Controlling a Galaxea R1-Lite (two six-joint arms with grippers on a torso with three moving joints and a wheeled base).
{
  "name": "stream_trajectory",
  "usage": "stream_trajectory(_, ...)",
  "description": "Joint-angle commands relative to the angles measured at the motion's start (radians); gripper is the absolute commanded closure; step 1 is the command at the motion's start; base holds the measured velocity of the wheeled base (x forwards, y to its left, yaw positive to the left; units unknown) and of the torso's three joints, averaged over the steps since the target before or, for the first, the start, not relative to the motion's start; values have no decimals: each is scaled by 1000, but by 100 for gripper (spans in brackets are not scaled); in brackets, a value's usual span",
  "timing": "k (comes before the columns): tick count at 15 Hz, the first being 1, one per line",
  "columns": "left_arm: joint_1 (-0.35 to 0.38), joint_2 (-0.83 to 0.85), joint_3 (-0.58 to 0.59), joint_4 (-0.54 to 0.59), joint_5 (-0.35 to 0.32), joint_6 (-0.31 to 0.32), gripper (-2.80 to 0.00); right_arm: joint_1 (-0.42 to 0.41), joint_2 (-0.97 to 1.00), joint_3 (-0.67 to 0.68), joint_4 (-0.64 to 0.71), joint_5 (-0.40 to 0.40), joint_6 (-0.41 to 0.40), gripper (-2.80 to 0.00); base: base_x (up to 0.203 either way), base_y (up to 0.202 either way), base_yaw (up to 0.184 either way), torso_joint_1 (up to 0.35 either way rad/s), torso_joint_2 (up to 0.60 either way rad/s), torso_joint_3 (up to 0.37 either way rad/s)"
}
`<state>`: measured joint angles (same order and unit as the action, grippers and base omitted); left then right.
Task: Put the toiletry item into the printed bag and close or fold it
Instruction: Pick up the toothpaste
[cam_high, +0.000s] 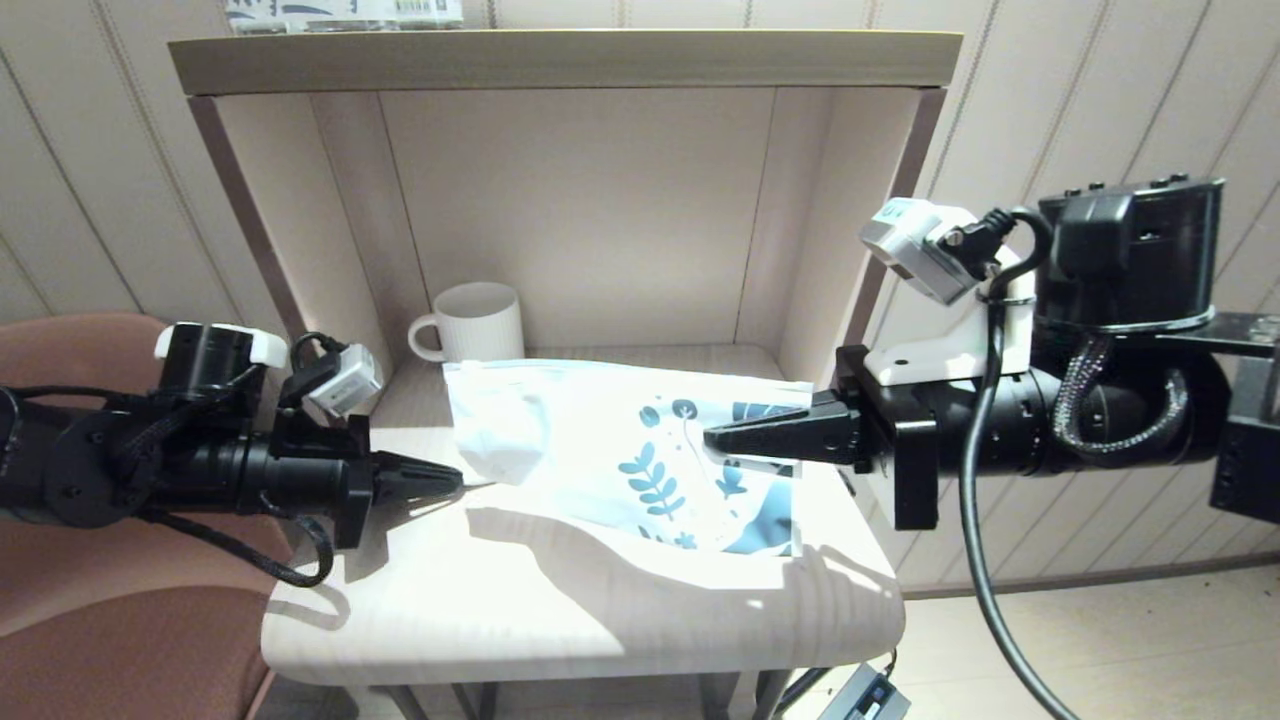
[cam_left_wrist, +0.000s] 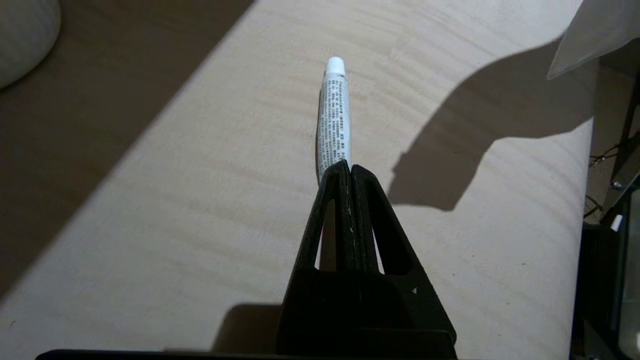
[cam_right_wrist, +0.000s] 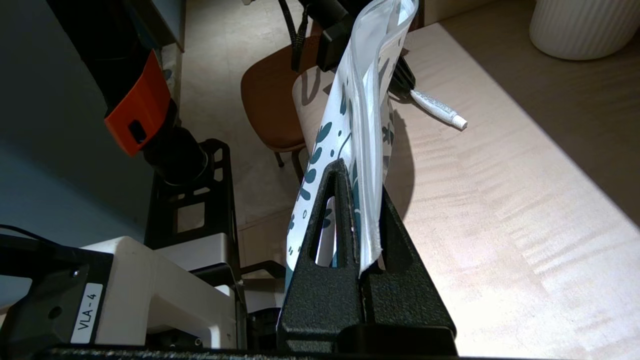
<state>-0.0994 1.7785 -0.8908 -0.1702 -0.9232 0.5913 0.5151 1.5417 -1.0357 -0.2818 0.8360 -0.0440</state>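
My right gripper (cam_high: 712, 438) is shut on the printed bag (cam_high: 600, 440) at its leaf-printed end and holds it lifted above the table, casting a shadow below. In the right wrist view the bag (cam_right_wrist: 361, 90) runs up from between the shut jaws of the right gripper (cam_right_wrist: 361, 179). My left gripper (cam_high: 455, 487) is shut above the near end of the toiletry item (cam_high: 481, 486), a thin white capped stick pointing toward the bag's white end. In the left wrist view the item (cam_left_wrist: 334, 115) lies on the tabletop, sticking out from under the left gripper's tips. It also shows past the bag as the toiletry item (cam_right_wrist: 440, 110).
A white ribbed mug (cam_high: 478, 322) stands at the back left inside the open shelf (cam_high: 560, 60). A printed package (cam_high: 340, 12) lies on the shelf top. The light wooden table (cam_high: 560, 620) ends near the bag's right end. A brown chair (cam_high: 120, 620) is at left.
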Motion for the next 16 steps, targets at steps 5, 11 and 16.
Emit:
stream_trajectory(5, -8, -42, 12, 1, -8, -1, 0, 3, -19, 16, 0, 3, 0, 0, 0, 0, 0, 0, 0, 0)
stream_trajectory(11, -36, -23, -3, 3, -6, -12, 0, 5, -28, 22, 0, 3, 0, 0, 0, 0, 0, 0, 0, 0)
stream_trajectory(16, -64, -1, -29, -1, 23, -47, -280, 2, -32, 34, 0, 3, 0, 0, 0, 0, 0, 0, 0, 0)
